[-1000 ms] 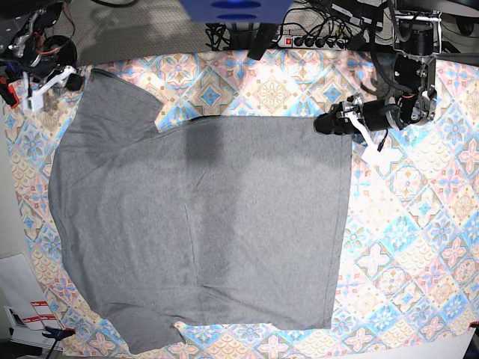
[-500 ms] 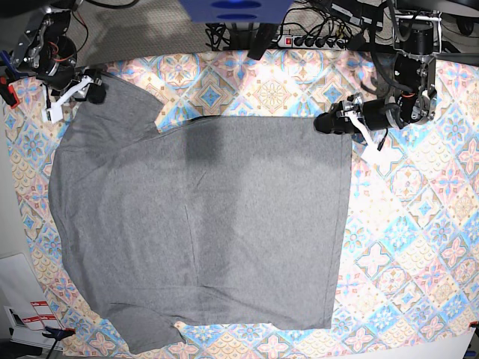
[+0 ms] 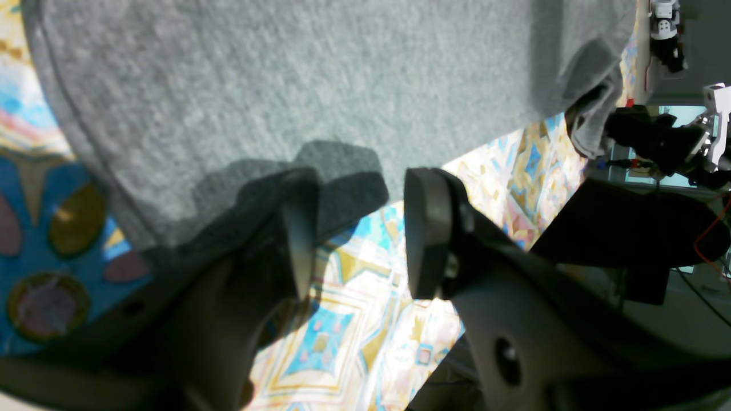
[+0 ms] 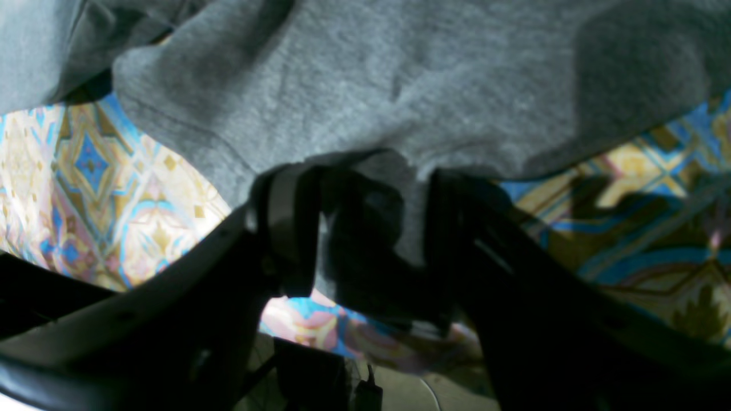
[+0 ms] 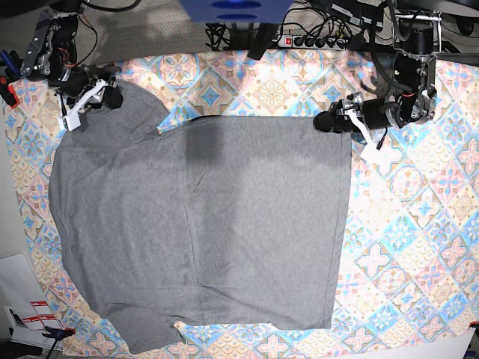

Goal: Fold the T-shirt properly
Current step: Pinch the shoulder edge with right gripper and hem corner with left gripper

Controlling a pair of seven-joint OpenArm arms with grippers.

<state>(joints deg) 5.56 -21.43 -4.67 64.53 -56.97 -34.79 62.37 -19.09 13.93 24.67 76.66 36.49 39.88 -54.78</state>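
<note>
Surface: the desk was covered by a tile-patterned cloth (image 5: 419,224) in blue, pink and yellow; a power strip (image 5: 314,40) and cables lay beyond its far edge.
T-shirt: the grey T-shirt (image 5: 202,224) lay spread flat on the cloth, toward the base view's left, one sleeve at the near left and one at the far left.
My left end effector (image 5: 327,122): it sat at the T-shirt's far right corner. From my left wrist view the two pads (image 3: 425,228) stood apart with bare cloth between them; the shirt's edge (image 3: 285,114) lay just ahead and draped against one pad, not pinched. Released.
My right end effector (image 5: 108,96): it sat on the T-shirt's far left sleeve. From my right wrist view the fingers (image 4: 285,222) stood apart, with a fold of grey fabric (image 4: 400,114) lying down into the gap. I could not tell whether they gripped it.
Papers (image 5: 22,307): off the cloth, beside the T-shirt's near left corner.
</note>
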